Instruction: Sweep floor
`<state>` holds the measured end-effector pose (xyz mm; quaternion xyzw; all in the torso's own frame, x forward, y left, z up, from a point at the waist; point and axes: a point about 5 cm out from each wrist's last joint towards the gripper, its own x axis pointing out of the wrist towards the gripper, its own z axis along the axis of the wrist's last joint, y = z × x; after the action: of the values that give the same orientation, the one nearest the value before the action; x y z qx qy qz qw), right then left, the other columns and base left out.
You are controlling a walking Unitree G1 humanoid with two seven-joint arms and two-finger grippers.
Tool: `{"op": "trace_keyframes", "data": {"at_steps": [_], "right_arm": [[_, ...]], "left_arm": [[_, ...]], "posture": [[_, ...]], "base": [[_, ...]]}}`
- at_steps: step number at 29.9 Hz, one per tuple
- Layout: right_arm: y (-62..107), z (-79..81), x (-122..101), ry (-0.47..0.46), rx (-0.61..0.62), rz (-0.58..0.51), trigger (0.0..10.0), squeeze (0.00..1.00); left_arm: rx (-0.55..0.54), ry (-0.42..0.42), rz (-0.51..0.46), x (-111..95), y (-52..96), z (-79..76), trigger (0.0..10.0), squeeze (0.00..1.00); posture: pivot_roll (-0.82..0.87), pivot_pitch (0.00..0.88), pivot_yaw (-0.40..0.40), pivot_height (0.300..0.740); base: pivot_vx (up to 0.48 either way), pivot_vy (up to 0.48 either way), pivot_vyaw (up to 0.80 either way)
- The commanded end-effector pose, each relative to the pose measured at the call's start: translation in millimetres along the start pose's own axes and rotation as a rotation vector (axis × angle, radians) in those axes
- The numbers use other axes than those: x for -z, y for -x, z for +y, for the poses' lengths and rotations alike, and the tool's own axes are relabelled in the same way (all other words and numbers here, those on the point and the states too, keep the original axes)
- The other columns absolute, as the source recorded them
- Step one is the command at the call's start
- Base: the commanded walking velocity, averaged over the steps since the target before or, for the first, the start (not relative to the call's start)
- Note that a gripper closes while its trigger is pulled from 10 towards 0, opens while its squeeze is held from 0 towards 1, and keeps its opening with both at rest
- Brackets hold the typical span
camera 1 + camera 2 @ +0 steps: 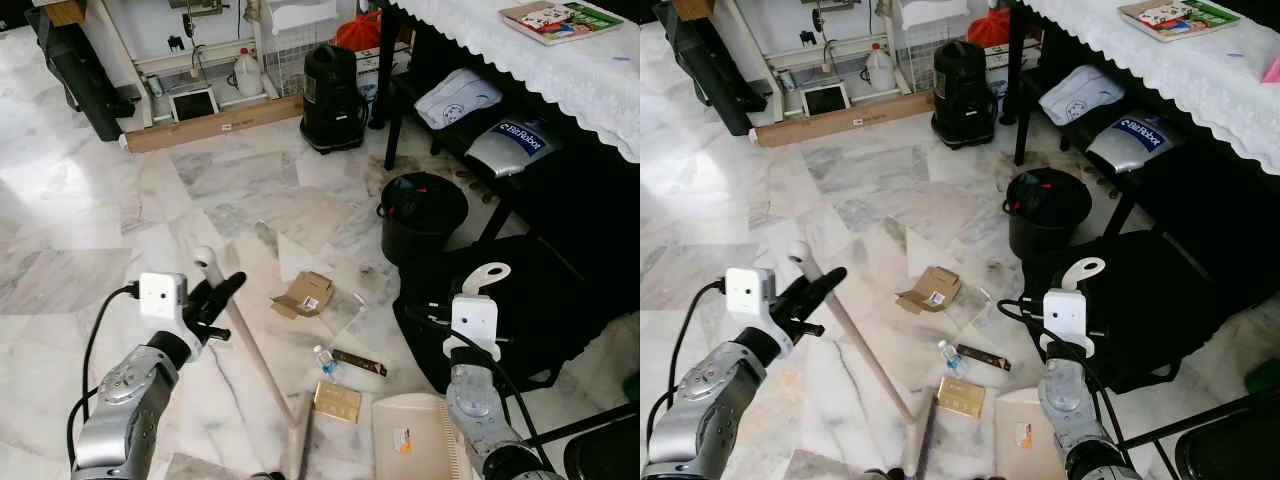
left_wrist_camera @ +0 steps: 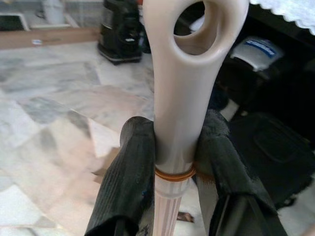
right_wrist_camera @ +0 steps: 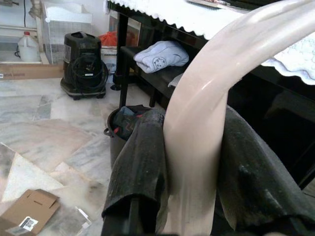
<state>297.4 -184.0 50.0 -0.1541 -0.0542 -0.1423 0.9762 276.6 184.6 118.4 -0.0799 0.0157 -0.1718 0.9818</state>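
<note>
My left gripper (image 1: 218,292) is shut on the upper end of a beige broom handle (image 1: 250,345), just under its hanging hole (image 2: 197,29). The handle slants down to the broom head (image 1: 300,448) on the marble floor. My right gripper (image 3: 192,128) is shut on the curved beige handle (image 1: 487,275) of a dustpan, whose pan (image 1: 415,437) rests on the floor beside the broom head. Litter lies between them: a torn cardboard box (image 1: 305,295), a small plastic bottle (image 1: 323,362), a dark wrapper (image 1: 358,362) and a gold packet (image 1: 337,402).
A black bin (image 1: 420,215) stands right of the litter, with a black bag (image 1: 530,310) beside it. A table with a white cloth (image 1: 560,60) runs along the right. A black vacuum (image 1: 332,95) and a long wooden plank (image 1: 215,123) sit at the back.
</note>
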Motion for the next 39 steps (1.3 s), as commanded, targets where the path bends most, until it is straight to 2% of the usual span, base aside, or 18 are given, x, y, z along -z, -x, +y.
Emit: {"op": "trace_keyframes", "data": {"at_steps": [1, 9, 16, 24, 29, 39], "right_arm": [[2.5, 2.8, 2.6, 0.005, -0.012, 0.015, 10.0, 0.0], [3.4, 7.7, 1.6, -0.006, -0.029, 0.016, 10.0, 0.0], [3.2, 10.1, 0.9, -0.008, -0.038, 0.016, 10.0, 0.0], [2.7, 10.7, 0.7, -0.006, -0.04, 0.018, 10.0, 0.0], [1.7, 9.3, 0.6, -0.003, -0.032, 0.018, 10.0, 0.0], [1.1, 10.5, -0.7, -0.006, -0.033, 0.013, 10.0, 0.0]], "left_arm": [[0.038, 0.022, 0.002, -1.1, -1.4, -3.9, 10.0, 0.0], [0.105, 0.065, 0.023, 1.3, 2.5, -10.5, 10.0, 0.0], [0.121, 0.051, 0.036, -2.5, 4.7, -6.1, 10.0, 0.0], [0.216, 0.046, 0.075, -5.1, 8.7, -12.8, 10.0, 0.0], [0.138, -0.013, 0.021, -17.9, 6.8, 0.4, 10.0, 0.0], [0.034, -0.116, -0.021, -28.4, 6.8, 13.6, 10.0, 0.0]], "posture": [[0.08, 0.138, 0.055, 0.74], [0.08, 0.144, 0.051, 0.74], [0.09, 0.141, 0.05, 0.74], [0.09, 0.13, 0.049, 0.74], [0.09, 0.121, 0.05, 0.74], [0.08, 0.106, 0.05, 0.74]], "base": [[0.0, 0.0, 0.0], [0.0, 0.0, 0.0], [0.0, 0.0, 0.0], [0.0, 0.0, 0.0], [0.0, 0.0, 0.0], [0.0, 0.0, 0.0]]}}
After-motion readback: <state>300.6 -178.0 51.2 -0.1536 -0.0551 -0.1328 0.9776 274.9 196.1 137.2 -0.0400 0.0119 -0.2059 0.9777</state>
